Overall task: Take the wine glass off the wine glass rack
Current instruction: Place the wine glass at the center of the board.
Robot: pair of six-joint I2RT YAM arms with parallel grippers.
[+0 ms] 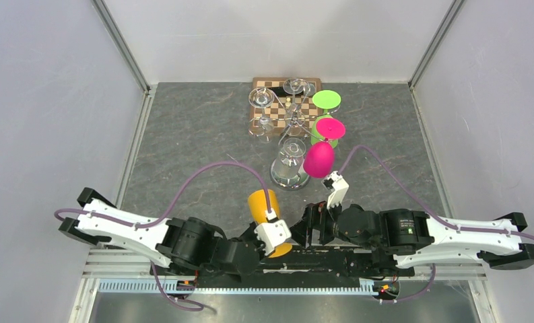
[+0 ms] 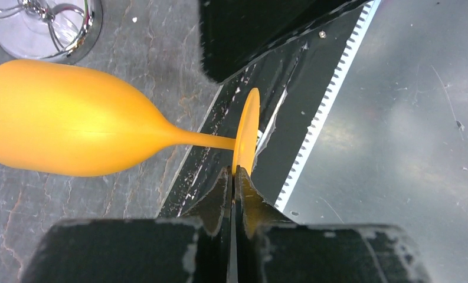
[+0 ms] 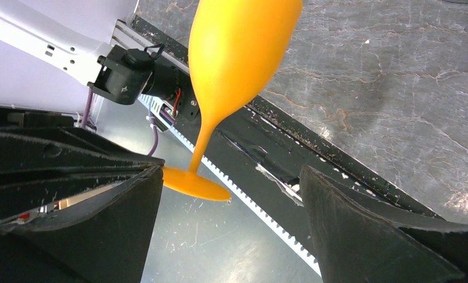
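Note:
An orange wine glass (image 1: 262,205) is off the rack and is held tilted in the air between the arms. My left gripper (image 1: 277,243) is shut on the rim of its round foot; the left wrist view shows the glass (image 2: 72,127) with my gripper (image 2: 234,172) pinching the foot edge. The wine glass rack (image 1: 289,173), a silver wire stand on a round mirrored base, stands just beyond, with clear, green and pink glasses hanging on it. My right gripper (image 1: 316,219) is open and empty beside the orange glass (image 3: 237,53), its jaws (image 3: 231,172) wide apart near the foot.
A wooden chessboard (image 1: 272,87) lies behind the rack. A magenta glass (image 1: 318,159) hangs close to my right wrist. The rack's mirrored base (image 2: 81,35) is near the orange bowl. A black rail (image 1: 304,259) runs along the near edge.

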